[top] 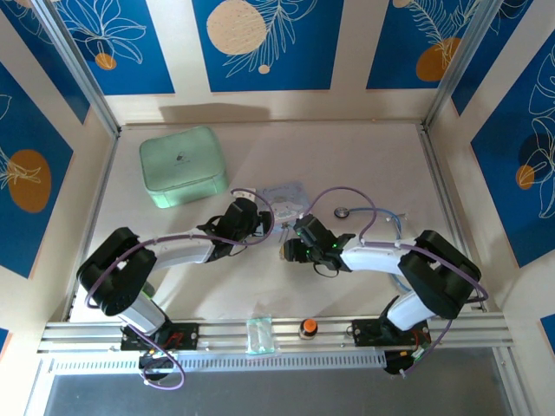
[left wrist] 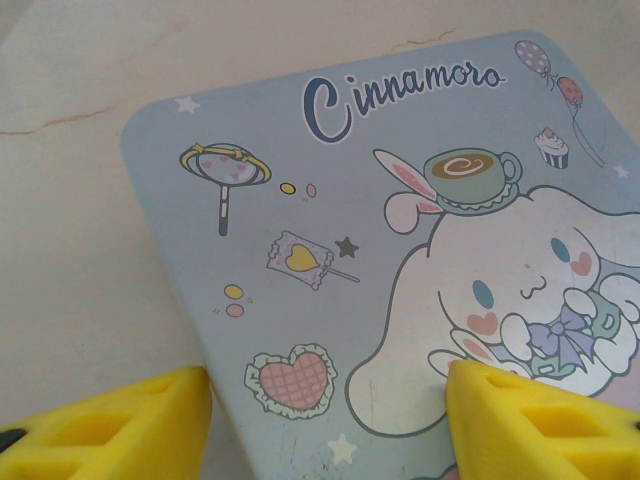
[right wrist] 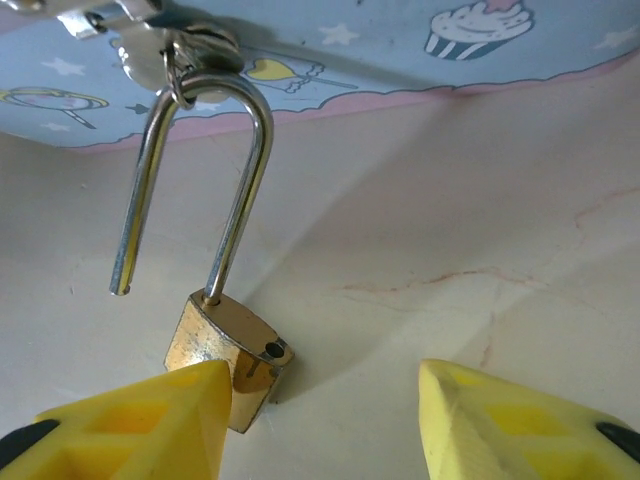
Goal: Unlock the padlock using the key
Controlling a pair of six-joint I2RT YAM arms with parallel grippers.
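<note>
The padlock point(right wrist: 225, 345) is a small brass body resting on the table, with its silver shackle point(right wrist: 245, 170) sprung open. One leg of the shackle is free of the body, and the loop hangs through the latch ring point(right wrist: 185, 70) of the pale blue cartoon box point(right wrist: 330, 45). My right gripper point(right wrist: 325, 420) is open; its left finger point(right wrist: 150, 425) is right next to the brass body and its right finger stands well apart. My left gripper point(left wrist: 330, 430) is open over the box lid point(left wrist: 400, 250), straddling its near corner. The key is hidden. From above, both grippers point(top: 251, 211) point(top: 290, 249) meet at the box point(top: 286, 198).
A mint green case point(top: 182, 165) sits at the back left. A small round grey object point(top: 342, 211) lies right of the box. On the front rail are a clear plastic piece point(top: 258, 334) and an orange-and-black knob point(top: 308, 328). Walls enclose the table on three sides.
</note>
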